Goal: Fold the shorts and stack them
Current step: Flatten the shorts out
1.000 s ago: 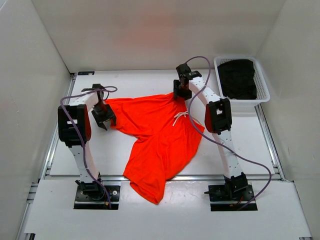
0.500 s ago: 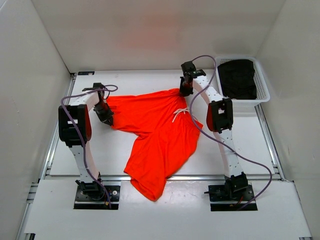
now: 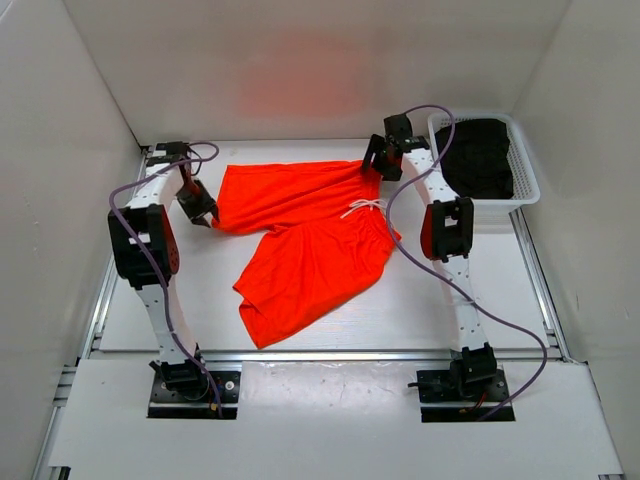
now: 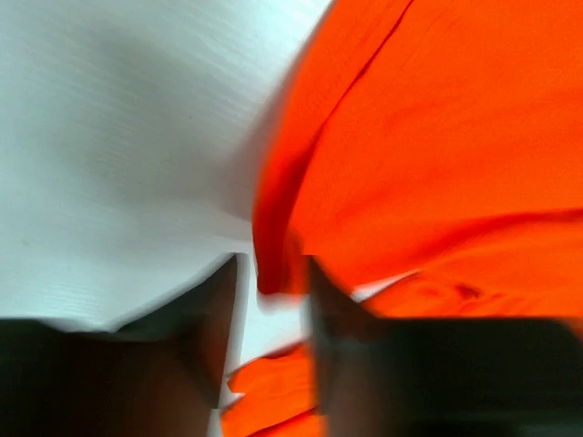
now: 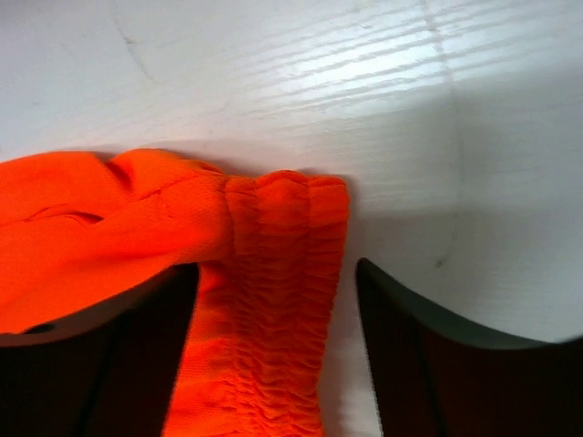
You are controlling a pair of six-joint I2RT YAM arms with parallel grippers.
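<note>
The bright orange-red shorts of thin soft fabric [image 3: 310, 240] lie on the white table [image 3: 450, 290], towards its far side. They are opened out but not yet folded. One leg runs leftward along the back. The other slants toward the near left, so the two legs splay in a V. I judge the spreading nearly done, with every fold and the stacking still ahead.

My left gripper [image 3: 200, 208] is at the outer end of the back leg. In the blurred wrist view its dark fingers [image 4: 205, 337] stand close together with a doubled edge of cloth hanging between them. I cannot tell whether they pinch it or merely flank it.

My right gripper [image 3: 375, 165] is at the far right corner of the garment, jaws apart. The gathered elastic waistband [image 5: 273, 300] lies between them against one finger, with bare table showing before the other.

The cloth is smooth and matte, lying mostly flat with a few shallow creases. The waistband is tightly ribbed and puckered, and it ends in a blunt, squared corner. A white drawstring [image 3: 362, 207] curls near the middle of the waist.

At the far right, well apart from the shorts, sits a white slotted plastic basket [image 3: 525, 185] holding a dark folded garment [image 3: 478, 155].
</note>
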